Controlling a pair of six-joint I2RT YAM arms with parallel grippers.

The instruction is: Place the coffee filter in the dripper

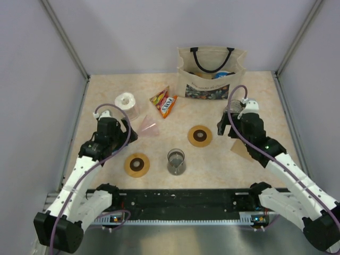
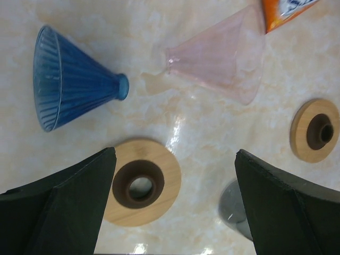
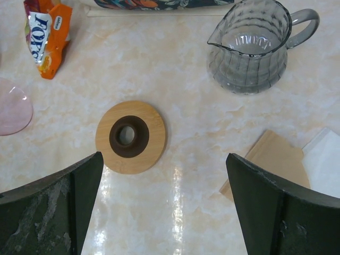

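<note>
A brown paper coffee filter [image 3: 273,162] lies flat on the table with a white filter [image 3: 324,162] beside it, at the right in the right wrist view; the brown one peeks from under the right arm in the top view [image 1: 240,150]. A pink glass dripper [image 1: 150,126] lies on its side, also in the left wrist view [image 2: 223,53]. A blue ribbed dripper [image 2: 69,79] lies on its side, hidden under the left arm in the top view. My left gripper [image 2: 175,155] is open and empty over the table [image 1: 118,130]. My right gripper [image 3: 164,156] is open and empty [image 1: 229,125].
Two wooden rings [image 1: 137,164] [image 1: 200,136] lie flat mid-table. A small glass [image 1: 176,161] stands between them near the front. A glass carafe [image 3: 252,45] stands behind the filters. A cloth bag [image 1: 211,71], snack packet [image 1: 163,102] and white roll [image 1: 126,101] are at the back.
</note>
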